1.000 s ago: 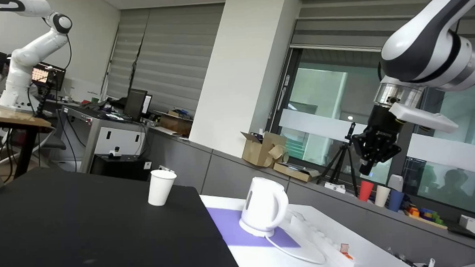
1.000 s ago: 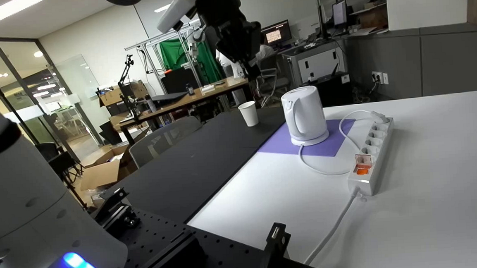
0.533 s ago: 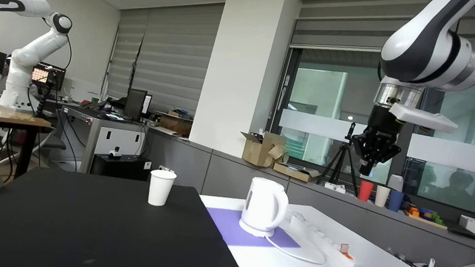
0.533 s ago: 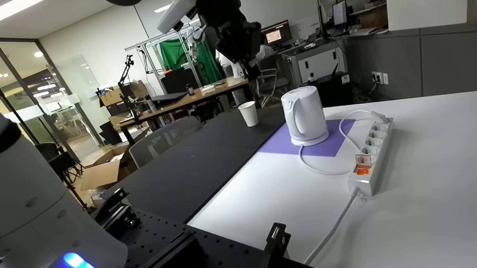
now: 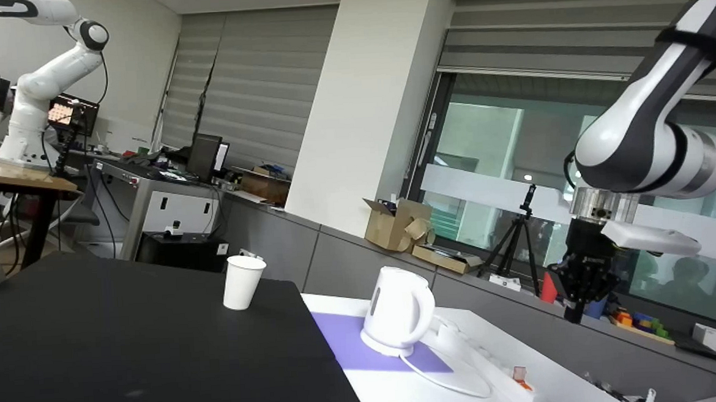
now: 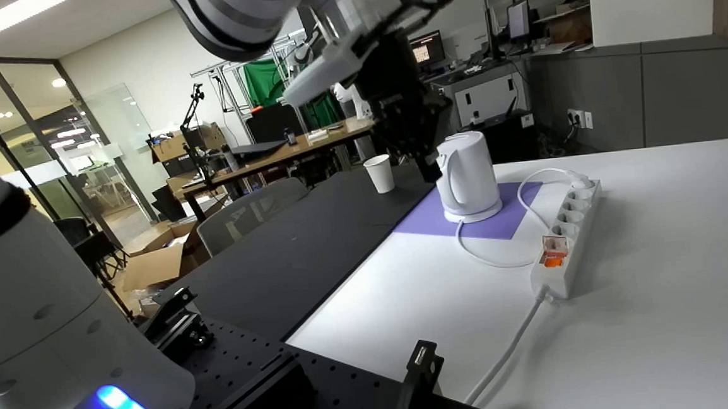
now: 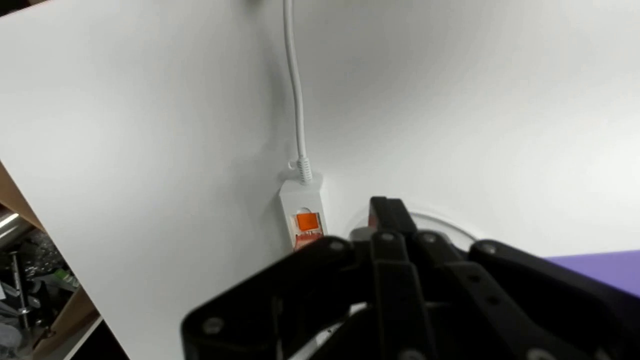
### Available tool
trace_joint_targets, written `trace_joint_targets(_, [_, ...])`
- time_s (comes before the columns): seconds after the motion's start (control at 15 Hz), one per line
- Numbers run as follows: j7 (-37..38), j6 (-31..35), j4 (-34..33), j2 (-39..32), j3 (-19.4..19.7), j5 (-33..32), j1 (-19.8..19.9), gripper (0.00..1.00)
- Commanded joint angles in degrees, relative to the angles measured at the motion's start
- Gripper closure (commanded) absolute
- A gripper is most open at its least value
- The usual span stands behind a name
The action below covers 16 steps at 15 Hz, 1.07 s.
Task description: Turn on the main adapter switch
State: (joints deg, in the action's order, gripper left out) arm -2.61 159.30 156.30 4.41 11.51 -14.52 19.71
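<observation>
The main adapter (image 6: pixel 578 242) is a long white power strip lying on the white table; it also shows in an exterior view (image 5: pixel 496 374) and the wrist view (image 7: pixel 302 196). Its orange switch (image 6: pixel 553 261) sits near the cord end under a raised clear reddish cover (image 6: pixel 555 245). In the wrist view the orange switch (image 7: pixel 307 221) is left of my fingertips, and the strip's far part is hidden behind my gripper (image 7: pixel 392 212). The gripper is shut and empty, fingertips together, pointing down. It hangs well above the table in both exterior views (image 5: pixel 574 313) (image 6: pixel 429 169).
A white jug (image 6: pixel 472 172) stands on a purple sheet (image 6: pixel 416 223) beside the strip, its white cord (image 6: pixel 494 263) looping towards the strip. A white paper cup (image 6: pixel 380 173) stands on the black table (image 6: pixel 266 261). The strip's own cord (image 6: pixel 506 351) runs to the mounting plate.
Over the last half second my gripper has come down, towards the table and the strip, and now points more straight down. It stays shut. The strip, jug and cup have not moved.
</observation>
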Motion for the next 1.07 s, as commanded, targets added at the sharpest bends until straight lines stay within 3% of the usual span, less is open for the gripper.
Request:
trace_joint_targets(0.0, [0.69,5.71,-7.68,-14.19,2.16,-3.45,-0.8,1.0])
trace_joint_targets(0.27, [1.09,11.17,-15.78,-27.46,6.3,-4.44,-4.98,1.0])
trace_joint_targets(0.47, [0.22,14.5,-20.21,-34.45,6.52,-0.4,-6.25,1.0])
trace_joint_targets(0.67, [-0.25,16.91,-23.24,-38.68,4.66,4.03,-5.51,1.0])
trace_joint_targets(1.0, [-0.77,17.94,-27.39,-42.91,5.44,6.85,-6.1,1.0])
